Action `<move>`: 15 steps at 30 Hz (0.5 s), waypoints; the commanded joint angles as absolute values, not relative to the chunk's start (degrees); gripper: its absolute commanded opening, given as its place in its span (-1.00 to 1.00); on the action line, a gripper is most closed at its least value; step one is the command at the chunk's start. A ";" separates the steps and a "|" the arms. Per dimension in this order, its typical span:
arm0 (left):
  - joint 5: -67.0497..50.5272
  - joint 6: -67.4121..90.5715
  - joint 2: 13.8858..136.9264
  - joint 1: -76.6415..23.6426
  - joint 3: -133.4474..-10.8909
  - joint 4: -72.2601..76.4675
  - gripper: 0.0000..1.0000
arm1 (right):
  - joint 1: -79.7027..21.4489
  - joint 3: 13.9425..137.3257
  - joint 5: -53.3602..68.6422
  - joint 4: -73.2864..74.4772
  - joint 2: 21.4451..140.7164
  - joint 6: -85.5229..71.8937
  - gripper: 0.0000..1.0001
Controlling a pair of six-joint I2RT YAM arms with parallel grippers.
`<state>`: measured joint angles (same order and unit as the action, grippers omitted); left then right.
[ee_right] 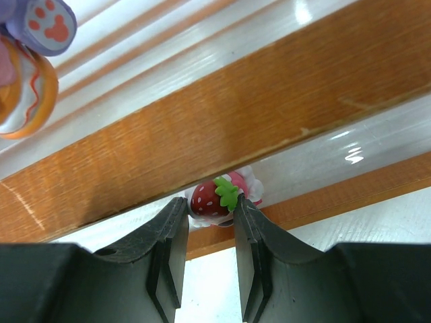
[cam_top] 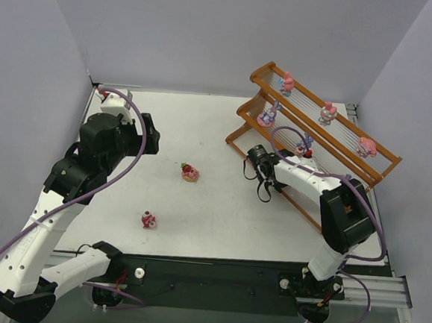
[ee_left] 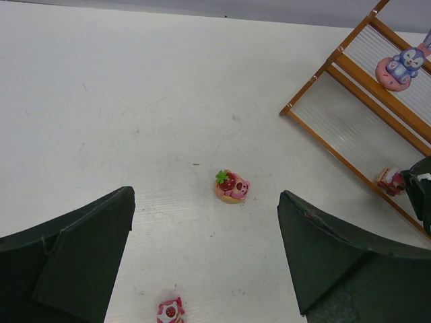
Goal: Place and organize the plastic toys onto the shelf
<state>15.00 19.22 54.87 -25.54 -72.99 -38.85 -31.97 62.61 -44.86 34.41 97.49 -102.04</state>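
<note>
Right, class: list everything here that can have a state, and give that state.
Left end effector: open, empty.
Right end effector: shut on strawberry toy, at the shelf.
Shelf: upright, partly filled.
Orange-based toy: loose on the table.
Red-and-pink toy: loose on the table.

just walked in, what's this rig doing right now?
The right claw is shut on a small strawberry toy, down at the bottom tier of the wooden shelf. Five other toys already sit on the two upper tiers. The left claw hangs open above the table, where a pink bear toy and a red-and-white toy lie waiting.
</note>
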 commanded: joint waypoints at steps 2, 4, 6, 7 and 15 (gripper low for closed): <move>15.91 18.63 54.41 -25.84 -74.18 -36.83 0.95 | -32.26 62.49 -48.25 35.68 99.05 -104.06 -0.73; 16.00 18.63 54.41 -25.84 -74.09 -36.91 0.94 | -32.26 62.49 -48.16 35.68 99.23 -103.97 -0.67; 16.00 18.63 54.41 -25.84 -74.09 -36.83 0.95 | -32.17 62.49 -47.99 35.68 99.32 -103.89 -0.60; 16.00 18.72 54.40 -25.93 -74.00 -36.83 0.95 | -32.17 62.58 -47.99 35.68 99.23 -103.71 -0.59; 16.00 18.72 54.32 -25.84 -73.83 -36.74 0.95 | -32.17 63.19 -47.99 35.68 98.53 -102.75 -0.20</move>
<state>15.20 19.22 54.87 -25.54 -72.99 -38.85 -31.97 62.52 -44.80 33.85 99.35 -102.15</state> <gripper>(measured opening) 0.974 0.352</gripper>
